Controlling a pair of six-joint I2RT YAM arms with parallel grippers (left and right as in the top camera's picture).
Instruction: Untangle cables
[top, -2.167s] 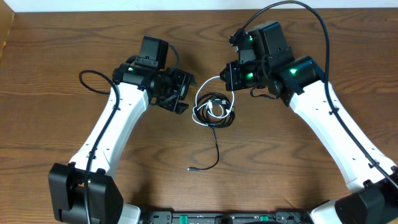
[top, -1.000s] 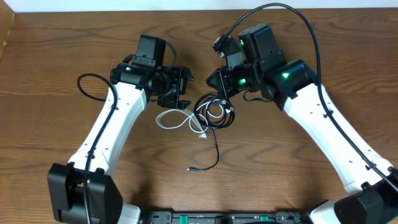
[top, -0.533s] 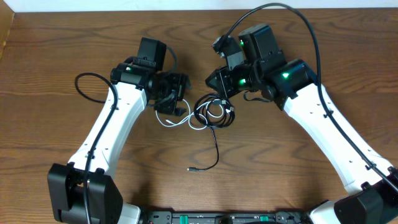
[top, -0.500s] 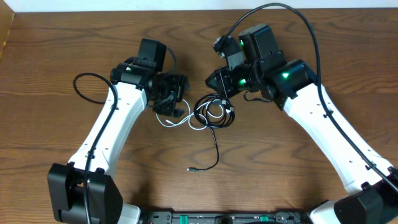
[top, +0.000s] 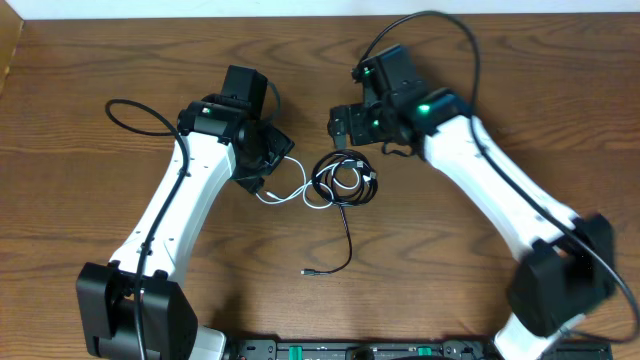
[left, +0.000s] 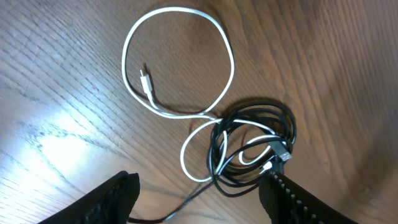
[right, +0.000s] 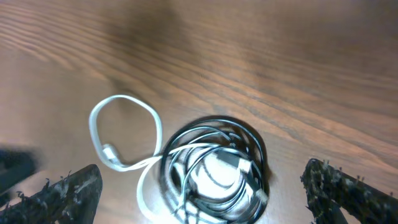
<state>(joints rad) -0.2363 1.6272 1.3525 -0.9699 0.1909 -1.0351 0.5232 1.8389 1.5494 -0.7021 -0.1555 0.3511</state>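
Observation:
The cables lie mid-table, tangled. A white cable (top: 290, 196) (left: 231, 62) makes a loose loop to the left of a tight coil of black cable (top: 362, 190) (left: 289, 134) (right: 261, 155), and its other end runs into that coil. One black tail (top: 347, 240) trails toward the front edge. My left gripper (top: 258, 165) (left: 202, 205) hovers open over the white loop's left side, holding nothing. My right gripper (top: 342, 122) (right: 205, 193) is open wide just behind the coil, above it, and empty.
The wooden table (top: 90, 120) bears only the cables. A thick black arm cable (top: 130, 105) loops out left of the left arm. Another arm cable (top: 440, 20) arches over the right arm at the back.
The right gripper has opened and come down. The left gripper has swung left and down over the white loop, which now lies left of the coil.

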